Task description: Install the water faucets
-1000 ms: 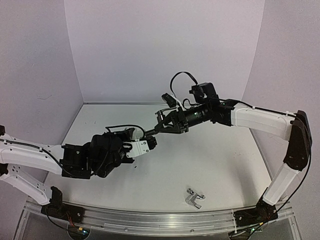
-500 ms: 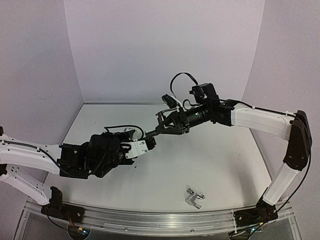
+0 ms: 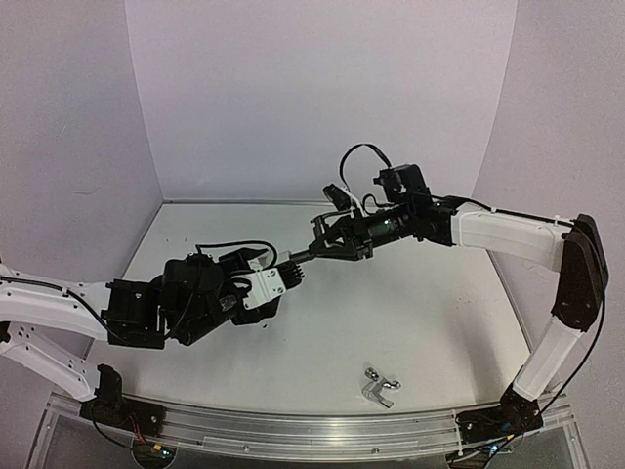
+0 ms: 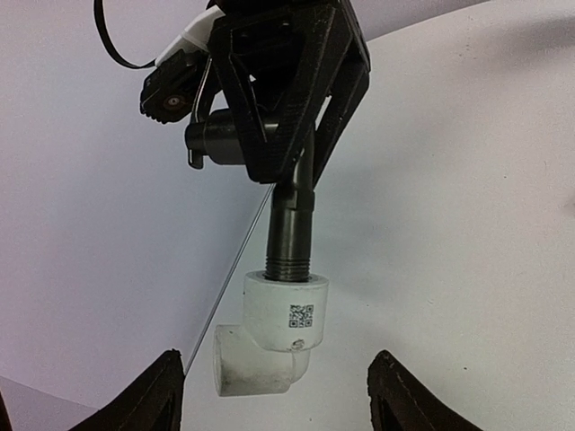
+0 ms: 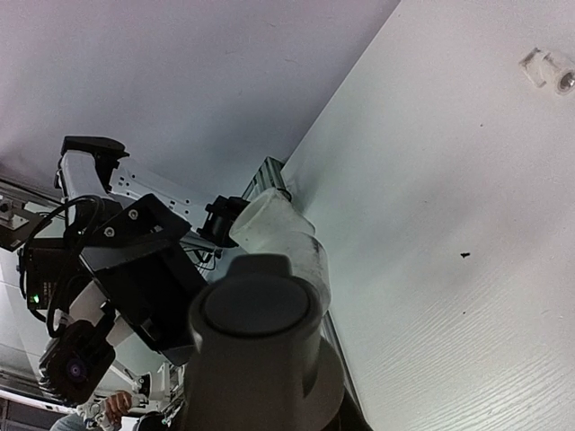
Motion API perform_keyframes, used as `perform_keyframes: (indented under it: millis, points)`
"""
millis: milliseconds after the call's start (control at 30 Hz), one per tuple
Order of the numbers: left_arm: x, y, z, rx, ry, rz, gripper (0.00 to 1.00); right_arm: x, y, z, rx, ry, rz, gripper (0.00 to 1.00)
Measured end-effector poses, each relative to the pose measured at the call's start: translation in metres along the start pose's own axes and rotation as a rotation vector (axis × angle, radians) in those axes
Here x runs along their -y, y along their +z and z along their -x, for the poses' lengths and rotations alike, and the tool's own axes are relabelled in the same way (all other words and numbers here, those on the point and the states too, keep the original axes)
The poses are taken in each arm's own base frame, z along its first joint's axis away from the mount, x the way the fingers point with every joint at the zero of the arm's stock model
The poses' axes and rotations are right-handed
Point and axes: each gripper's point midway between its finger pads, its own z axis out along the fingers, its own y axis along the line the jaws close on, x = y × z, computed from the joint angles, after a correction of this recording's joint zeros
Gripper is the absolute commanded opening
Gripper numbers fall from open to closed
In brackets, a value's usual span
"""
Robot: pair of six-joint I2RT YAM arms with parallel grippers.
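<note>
The dark grey-black water faucet [image 4: 289, 224] hangs in the air, and my right gripper [image 3: 327, 246] is shut on its upper body. A white elbow fitting [image 4: 274, 332] with a small square code is threaded onto the faucet's lower end. My left gripper [image 4: 274, 395] is open, with a finger on each side of the fitting and a clear gap to it. In the right wrist view the faucet [image 5: 256, 341] fills the foreground with the fitting [image 5: 278, 233] behind it. The chrome water faucet [image 3: 379, 387] lies on the table near the front edge.
Another small white fitting [image 5: 548, 70] lies on the tabletop at the top right of the right wrist view. Both arms meet above the middle of the white table [image 3: 430, 313]. Walls close off the back and both sides.
My left gripper has opened and let go of the white fitting, and the left arm has drawn back slightly to the left. The right gripper keeps its grip on the dark faucet.
</note>
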Motion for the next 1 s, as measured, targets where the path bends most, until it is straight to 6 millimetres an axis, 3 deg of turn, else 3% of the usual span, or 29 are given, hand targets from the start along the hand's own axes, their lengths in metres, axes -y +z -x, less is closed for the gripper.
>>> perform_keyframes:
  millis: [167, 267, 433, 533, 700, 833, 1000]
  points:
    - [-0.005, -0.004, -0.009, -0.011, -0.163, -0.077, 0.89, 0.005, -0.009, 0.007, 0.020, -0.025, -0.001, 0.00]
    - [-0.032, -0.012, -0.010, 0.003, -0.376, -0.105, 0.99, 0.007, -0.019, 0.015, 0.042, -0.098, -0.010, 0.00]
    - [-0.073, -0.033, 0.002, 0.075, -0.701, -0.130, 1.00, -0.013, -0.039, 0.026, 0.086, -0.285, -0.017, 0.00]
    - [-0.074, -0.035, 0.012, 0.082, -0.835, -0.199, 1.00, -0.037, -0.049, 0.032, 0.101, -0.431, -0.010, 0.00]
    - [-0.054, -0.031, 0.017, 0.040, -1.023, -0.352, 1.00, -0.060, -0.061, 0.033, 0.091, -0.638, -0.027, 0.00]
    - [-0.045, -0.033, 0.024, 0.028, -1.163, -0.477, 1.00, -0.063, -0.067, 0.025, 0.052, -0.759, -0.058, 0.00]
    - [-0.054, -0.037, 0.045, 0.100, -1.320, -0.654, 1.00, -0.059, -0.070, 0.009, -0.016, -0.861, -0.080, 0.00]
